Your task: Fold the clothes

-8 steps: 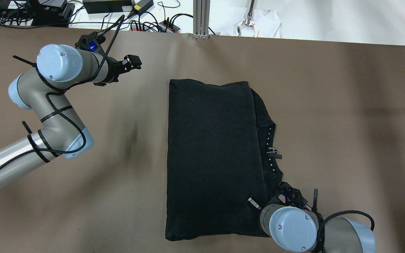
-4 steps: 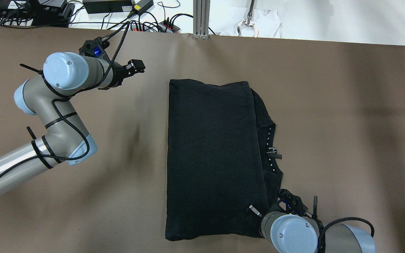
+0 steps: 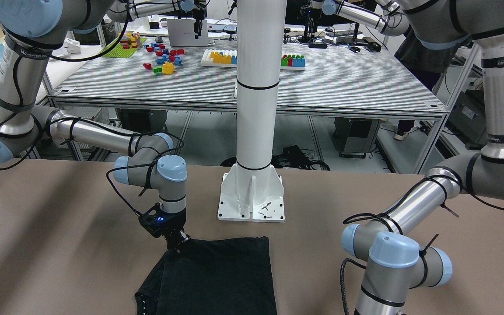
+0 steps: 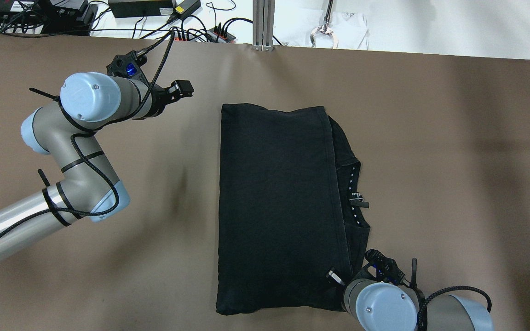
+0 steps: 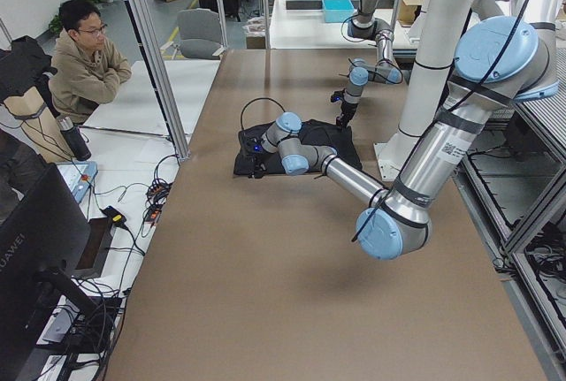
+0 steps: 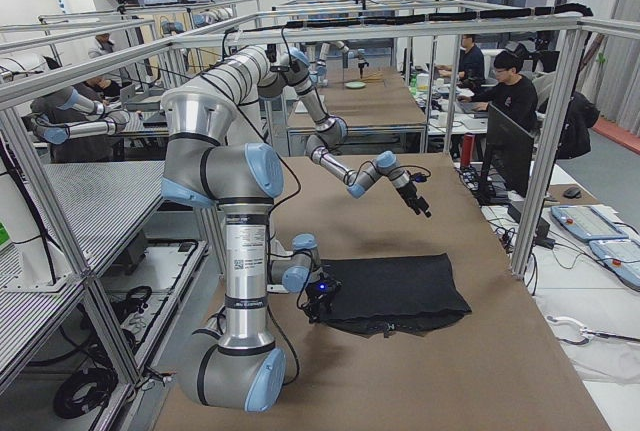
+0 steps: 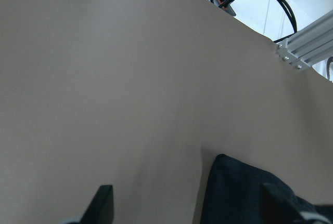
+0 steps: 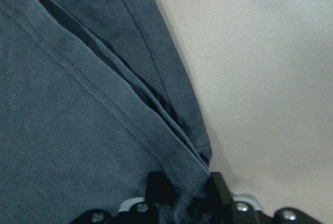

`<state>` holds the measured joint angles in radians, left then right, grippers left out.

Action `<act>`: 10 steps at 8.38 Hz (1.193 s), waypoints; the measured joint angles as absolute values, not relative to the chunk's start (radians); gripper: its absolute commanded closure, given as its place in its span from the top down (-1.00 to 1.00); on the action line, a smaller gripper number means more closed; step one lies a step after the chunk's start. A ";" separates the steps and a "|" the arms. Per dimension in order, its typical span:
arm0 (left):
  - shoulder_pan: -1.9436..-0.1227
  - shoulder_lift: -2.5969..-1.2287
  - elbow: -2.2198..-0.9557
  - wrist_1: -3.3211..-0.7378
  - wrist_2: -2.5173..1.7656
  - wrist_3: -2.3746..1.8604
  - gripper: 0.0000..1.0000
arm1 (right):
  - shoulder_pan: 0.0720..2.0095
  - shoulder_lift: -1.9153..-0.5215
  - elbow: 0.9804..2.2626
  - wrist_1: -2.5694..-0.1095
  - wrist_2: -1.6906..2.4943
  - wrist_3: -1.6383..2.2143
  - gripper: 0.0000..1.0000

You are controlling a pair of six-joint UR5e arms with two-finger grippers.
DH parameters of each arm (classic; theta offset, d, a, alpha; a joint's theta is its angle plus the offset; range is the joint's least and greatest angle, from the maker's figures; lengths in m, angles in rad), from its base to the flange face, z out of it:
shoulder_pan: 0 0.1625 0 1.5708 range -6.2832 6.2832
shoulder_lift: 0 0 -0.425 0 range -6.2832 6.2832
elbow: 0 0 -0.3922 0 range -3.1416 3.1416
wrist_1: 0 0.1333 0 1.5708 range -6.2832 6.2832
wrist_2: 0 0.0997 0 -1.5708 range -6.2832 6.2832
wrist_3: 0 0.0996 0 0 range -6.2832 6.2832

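The clothes (image 4: 279, 207) are one black garment, folded into a tall rectangle in the middle of the brown table, with the collar and a small white label (image 4: 357, 197) showing at its right edge. My right gripper (image 4: 334, 276) is at the garment's near right corner. In the right wrist view it (image 8: 187, 182) is closing on the hemmed edge (image 8: 171, 156). My left gripper (image 4: 183, 87) hovers left of the garment's far left corner. In the left wrist view its fingers (image 7: 104, 203) stand wide apart, open and empty, with that corner (image 7: 234, 193) just ahead.
Cables and power strips (image 4: 191, 32) run along the far table edge beside an aluminium post (image 4: 262, 23). The white robot pedestal (image 3: 252, 197) stands behind the garment. A seated person (image 5: 88, 63) watches from beyond the table's far side.
My left arm has swung a little to the right, toward the garment's far left corner. My right wrist has drawn back slightly toward the near edge, now closing on the hem.
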<state>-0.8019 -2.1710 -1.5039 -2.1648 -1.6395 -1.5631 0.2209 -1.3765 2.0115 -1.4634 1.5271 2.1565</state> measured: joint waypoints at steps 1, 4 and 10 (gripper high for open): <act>-0.801 -2.171 -1.523 -2.139 -1.638 -1.563 1.00 | 0.220 -1.374 2.011 -1.463 1.527 2.164 -0.95; -0.801 -2.171 -1.549 -2.106 -1.637 -1.569 1.00 | 0.220 -1.374 2.009 -1.463 1.528 2.171 -1.00; -0.798 -2.169 -1.576 -2.099 -1.644 -1.603 1.00 | 0.227 -1.367 2.071 -1.486 1.540 2.171 -1.00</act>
<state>-0.7981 -2.1685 -1.5757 -2.0993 -1.6442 -1.6030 0.2271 -1.3670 2.0707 -1.4862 1.5396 2.1714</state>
